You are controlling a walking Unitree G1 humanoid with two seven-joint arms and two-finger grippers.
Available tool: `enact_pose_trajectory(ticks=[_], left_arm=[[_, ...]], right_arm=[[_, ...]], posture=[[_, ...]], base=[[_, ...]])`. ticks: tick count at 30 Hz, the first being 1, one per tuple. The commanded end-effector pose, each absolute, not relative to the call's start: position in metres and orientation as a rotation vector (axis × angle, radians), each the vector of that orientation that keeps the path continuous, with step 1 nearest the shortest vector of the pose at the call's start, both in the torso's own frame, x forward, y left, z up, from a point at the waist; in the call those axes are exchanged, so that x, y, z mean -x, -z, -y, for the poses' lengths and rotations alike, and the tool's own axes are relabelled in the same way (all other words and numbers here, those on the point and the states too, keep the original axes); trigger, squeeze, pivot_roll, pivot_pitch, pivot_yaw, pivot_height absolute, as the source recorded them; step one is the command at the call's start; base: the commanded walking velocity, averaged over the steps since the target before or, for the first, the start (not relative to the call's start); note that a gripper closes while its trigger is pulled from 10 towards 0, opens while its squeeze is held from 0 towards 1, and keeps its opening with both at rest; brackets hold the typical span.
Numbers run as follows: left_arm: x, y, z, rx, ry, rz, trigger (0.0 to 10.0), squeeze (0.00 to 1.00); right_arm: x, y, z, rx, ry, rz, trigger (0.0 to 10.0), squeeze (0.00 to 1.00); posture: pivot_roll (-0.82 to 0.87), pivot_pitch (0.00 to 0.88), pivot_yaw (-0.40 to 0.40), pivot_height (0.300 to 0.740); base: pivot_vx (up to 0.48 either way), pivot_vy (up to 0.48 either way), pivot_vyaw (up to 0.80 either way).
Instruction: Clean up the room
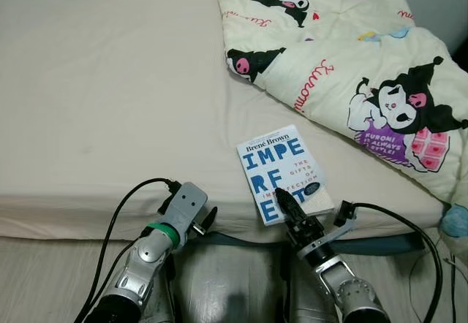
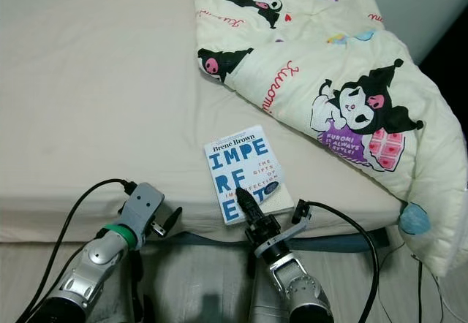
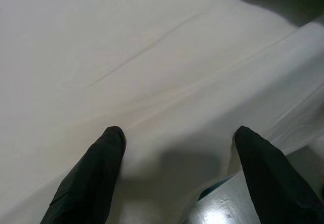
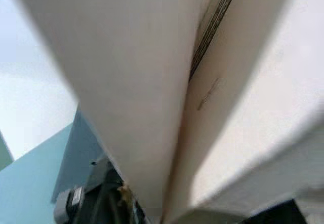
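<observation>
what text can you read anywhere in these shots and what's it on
"Brené Brown": top of the book cover.
"IMPE", "RF", "E": big blue title letters on the book, partly hidden by the right gripper.
"THE GIFTS OF": small words mid-cover; the oval badge is too small to read.
"Kuromi": red script on the quilt.
Purple panel lettering on the quilt: small, roughly "KUROMI IS ALWAYS STYLE!".

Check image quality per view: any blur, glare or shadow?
Eye views: even light, sharp; book title legible around the right gripper. Left wrist view: soft, left gripper shadowing the bed sheet, glare below. Right wrist view: defocused close-up of book pages.
</observation>
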State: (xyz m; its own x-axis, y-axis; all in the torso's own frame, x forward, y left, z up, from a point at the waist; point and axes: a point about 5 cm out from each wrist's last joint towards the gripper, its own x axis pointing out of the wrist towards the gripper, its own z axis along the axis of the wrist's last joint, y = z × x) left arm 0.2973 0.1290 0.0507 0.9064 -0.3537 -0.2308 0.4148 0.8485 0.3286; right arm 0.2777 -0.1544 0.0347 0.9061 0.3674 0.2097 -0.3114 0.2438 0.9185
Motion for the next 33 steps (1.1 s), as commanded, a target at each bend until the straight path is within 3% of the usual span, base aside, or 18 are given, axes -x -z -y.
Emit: enact_pose_trajectory(ticks=[1,8,15,20,22,23,24,25,27,30,31,32,33], left_arm=[[-0.291,-0.042,-0.132,-0.383,0.399,-0.206,10.0,0.0],[-0.29,-0.04,-0.134,-0.385,0.395,-0.214,10.0,0.0],[-0.291,-0.041,-0.13,-0.371,0.393,-0.211,10.0,0.0],[-0.298,-0.054,-0.123,-0.322,0.379,-0.167,10.0,0.0],[-0.298,-0.054,-0.123,-0.322,0.379,-0.167,10.0,0.0],[-0.301,-0.062,-0.121,-0.303,0.374,-0.137,10.0,0.0],[-0.304,-0.075,-0.119,-0.275,0.367,-0.092,10.0,0.0],[-0.308,-0.092,-0.117,-0.239,0.363,-0.037,10.0,0.0],[-0.308,-0.092,-0.117,-0.239,0.363,-0.037,10.0,0.0],[-0.312,-0.141,-0.118,-0.113,0.348,0.126,10.0,0.0],[-0.312,-0.141,-0.118,-0.113,0.348,0.126,10.0,0.0],[-0.314,-0.163,-0.126,-0.018,0.283,0.187,10.0,0.0],[-0.314,-0.163,-0.126,-0.018,0.283,0.187,10.0,0.0]], right_arm=[[-0.278,-0.037,0.16,-1.248,-0.43,0.0,0.0,0.0],[-0.282,-0.055,0.173,-1.228,-0.406,0.116,0.0,0.0],[-0.289,-0.08,0.177,-1.044,-0.443,0.156,0.0,0.0],[-0.295,-0.108,0.172,-0.788,-0.483,0.18,0.0,0.0],[-0.295,-0.108,0.172,-0.788,-0.483,0.18,0.0,0.0],[-0.297,-0.112,0.171,-0.677,-0.462,0.168,0.0,0.0],[-0.3,-0.114,0.172,-0.564,-0.404,0.15,5.6,0.0],[-0.301,-0.116,0.174,-0.479,-0.349,0.154,10.0,0.0],[-0.301,-0.116,0.174,-0.479,-0.349,0.154,10.0,0.0],[-0.302,-0.123,0.18,-0.264,-0.183,0.182,10.0,0.0],[-0.302,-0.123,0.18,-0.264,-0.183,0.182,10.0,0.0],[-0.299,-0.131,0.181,-0.083,-0.154,0.236,10.0,0.0],[-0.299,-0.131,0.181,-0.083,-0.154,0.236,10.0,0.0]], posture=[[0.05,0.142,0.052,0.556],[0.04,0.145,0.051,0.556],[0.03,0.146,0.044,0.556],[0.02,0.145,0.03,0.556],[0.02,0.145,0.03,0.556],[0.01,0.144,0.025,0.556],[0.01,0.143,0.022,0.556],[0.01,0.141,0.02,0.556],[0.01,0.141,0.02,0.556],[0.0,0.138,0.016,0.556],[0.0,0.138,0.016,0.556],[0.0,0.134,0.014,0.556],[0.0,0.134,0.014,0.556]], base=[[0.0,0.0,0.0],[0.0,0.0,0.0],[0.0,0.0,0.0],[0.0,0.0,0.0],[0.0,0.0,0.0],[0.0,0.0,0.0],[0.0,0.0,0.0],[0.0,0.0,0.0],[0.0,0.0,0.0],[0.0,0.0,0.0],[0.0,0.0,0.0],[0.0,0.0,0.0],[0.0,0.0,0.0]])
